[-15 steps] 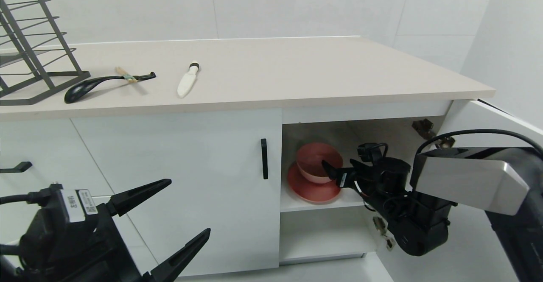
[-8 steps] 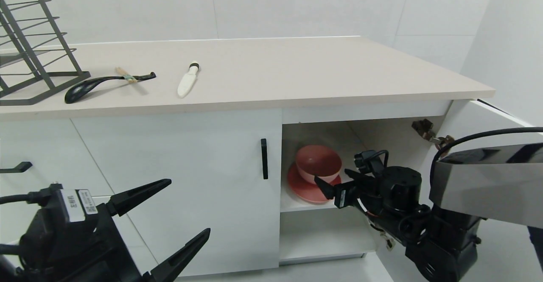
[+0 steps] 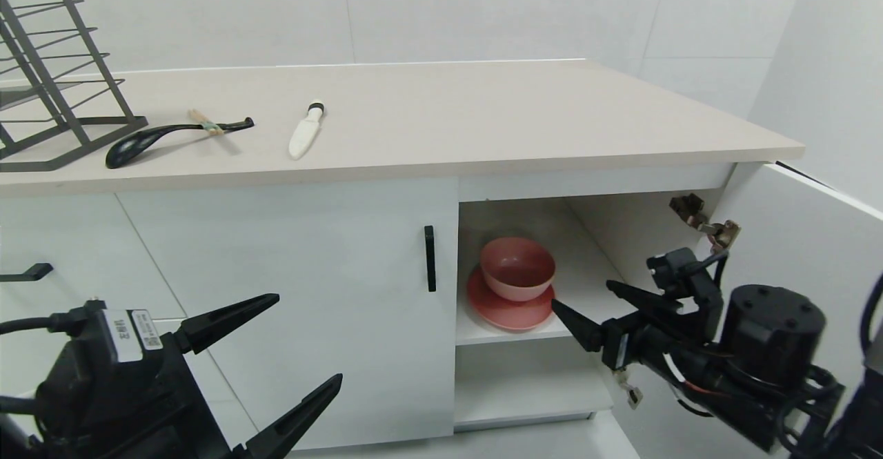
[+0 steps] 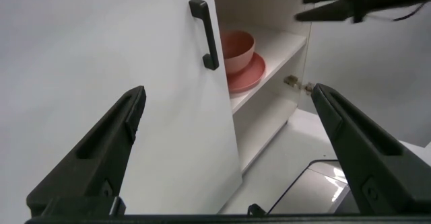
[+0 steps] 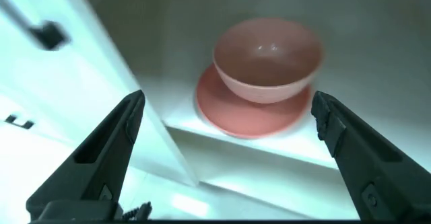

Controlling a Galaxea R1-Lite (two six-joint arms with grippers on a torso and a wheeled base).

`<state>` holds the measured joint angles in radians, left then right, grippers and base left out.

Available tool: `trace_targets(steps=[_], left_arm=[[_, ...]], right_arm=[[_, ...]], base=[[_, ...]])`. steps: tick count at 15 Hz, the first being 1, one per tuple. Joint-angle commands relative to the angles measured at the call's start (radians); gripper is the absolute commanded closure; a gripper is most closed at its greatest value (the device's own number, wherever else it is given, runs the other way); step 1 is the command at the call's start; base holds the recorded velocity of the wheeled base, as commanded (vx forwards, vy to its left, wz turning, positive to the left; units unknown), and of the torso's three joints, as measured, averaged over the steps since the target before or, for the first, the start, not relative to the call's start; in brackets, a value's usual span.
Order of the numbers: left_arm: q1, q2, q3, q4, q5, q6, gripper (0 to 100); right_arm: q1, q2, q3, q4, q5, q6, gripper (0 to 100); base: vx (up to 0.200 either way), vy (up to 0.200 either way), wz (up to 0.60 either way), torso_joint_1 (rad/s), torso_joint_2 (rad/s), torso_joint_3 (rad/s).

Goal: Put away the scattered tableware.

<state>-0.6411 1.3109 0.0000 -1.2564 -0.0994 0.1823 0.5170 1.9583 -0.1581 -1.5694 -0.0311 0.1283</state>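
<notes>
on the upper shelf (image 3: pixel 583 286) of the open cabinet (image 3: pixel 621 228): pink bowl (image 3: pixel 517 268) stacked on pink plate (image 3: pixel 507 313). right claw (image 3: pixel 581 293) spread apart, empty, just outside. left claw (image 3: pixel 308 337) apart too. spoon (image 3: pixel 138 143), knife (image 3: pixel 304 134) on the counter (image 3: pixel 483 114).

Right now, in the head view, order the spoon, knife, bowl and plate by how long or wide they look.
1. spoon, longest
2. plate, barely wider than the bowl on it
3. bowl
4. knife

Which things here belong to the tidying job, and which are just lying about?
Job: pink bowl on the pink plate on the cupboard shelf; black spoon, wooden stick and white knife on the counter.
Just there: wire rack, open cupboard door.
</notes>
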Motion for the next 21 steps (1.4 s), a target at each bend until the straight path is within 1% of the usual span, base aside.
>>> trace_targets(steps=[1, 3, 5, 7, 8, 9, 10, 11, 12, 13, 14, 15, 16, 18, 19, 20, 21], left_arm=[[0.001, 0.001, 0.000, 0.000, 0.000, 0.000, 0], [0.004, -0.005, 0.000, 0.002, 0.001, 0.000, 0], [0.038, -0.041, 0.000, 0.023, 0.001, 0.000, 0], [0.078, -0.108, 0.000, 0.087, 0.001, 0.000, 0], [0.078, -0.108, 0.000, 0.087, 0.001, 0.000, 0], [0.123, -0.220, 0.000, 0.186, 0.001, -0.018, 0], [0.147, -0.292, 0.000, 0.250, 0.001, -0.040, 0], [0.175, -0.343, 0.000, 0.295, 0.001, -0.061, 0], [0.235, -0.427, 0.000, 0.359, 0.000, -0.106, 0], [0.258, -0.459, 0.000, 0.384, 0.000, -0.119, 0], [0.331, -0.585, 0.000, 0.477, 0.000, -0.155, 0], [0.370, -0.668, 0.000, 0.546, 0.000, -0.159, 0], [0.414, -0.762, 0.000, 0.624, -0.002, -0.159, 0], [0.494, -0.892, -0.002, 0.726, -0.003, -0.167, 0], [0.520, -0.937, -0.002, 0.755, -0.005, -0.167, 0], [0.532, -0.952, 0.000, 0.764, -0.005, -0.167, 0], [0.563, -0.986, 0.000, 0.785, -0.005, -0.165, 0]], right_arm=[[-0.017, -0.188, 0.124, -0.001, 0.000, -0.019, 0], [-0.038, -0.262, 0.158, -0.001, -0.006, -0.022, 0], [-0.100, -0.325, 0.158, -0.001, -0.046, -0.036, 0], [-0.184, -0.366, 0.158, -0.001, -0.043, -0.065, 0], [-0.184, -0.366, 0.158, -0.001, -0.043, -0.065, 0], [-0.221, -0.420, 0.158, -0.001, -0.035, -0.081, 0], [-0.221, -0.461, 0.158, 0.042, -0.036, -0.082, 0], [-0.221, -0.498, 0.158, 0.083, -0.035, -0.081, 0], [-0.222, -0.556, 0.158, 0.152, -0.033, -0.081, 0], [-0.222, -0.576, 0.158, 0.180, -0.032, -0.079, 0], [-0.219, -0.651, 0.158, 0.278, -0.013, -0.078, 0], [-0.221, -0.697, 0.158, 0.356, 0.002, -0.076, 0], [-0.221, -0.759, 0.158, 0.462, 0.002, -0.076, 0], [-0.221, -0.920, 0.158, 0.654, 0.000, -0.078, 0], [-0.222, -1.013, 0.157, 0.753, 0.000, -0.078, 0], [-0.226, -1.058, 0.157, 0.805, -0.003, -0.078, 0], [-0.253, -1.182, 0.155, 0.920, -0.016, -0.078, 0]], base=[[0.000, 0.000, 0.00, 0.000, 0.00, 0.000], [0.000, 0.000, 0.00, 0.000, 0.00, 0.000], [0.000, 0.000, 0.00, 0.000, 0.00, 0.000], [0.000, 0.000, 0.00, 0.000, 0.00, 0.000], [0.000, 0.000, 0.00, 0.000, 0.00, 0.000], [0.000, 0.000, 0.00, 0.000, 0.00, 0.000], [0.000, 0.000, 0.00, 0.000, 0.00, 0.000], [0.000, 0.000, 0.00, 0.000, 0.00, 0.000], [0.000, 0.000, 0.00, 0.000, 0.00, 0.000], [0.000, 0.000, 0.00, 0.000, 0.00, 0.000], [0.000, 0.000, 0.00, 0.000, 0.00, 0.000], [0.000, 0.000, 0.00, 0.000, 0.00, 0.000], [0.000, 0.000, 0.00, 0.000, 0.00, 0.000], [0.000, 0.000, 0.00, 0.000, 0.00, 0.000], [0.000, 0.000, 0.00, 0.000, 0.00, 0.000], [0.000, 0.000, 0.00, 0.000, 0.00, 0.000], [0.000, 0.000, 0.00, 0.000, 0.00, 0.000]])
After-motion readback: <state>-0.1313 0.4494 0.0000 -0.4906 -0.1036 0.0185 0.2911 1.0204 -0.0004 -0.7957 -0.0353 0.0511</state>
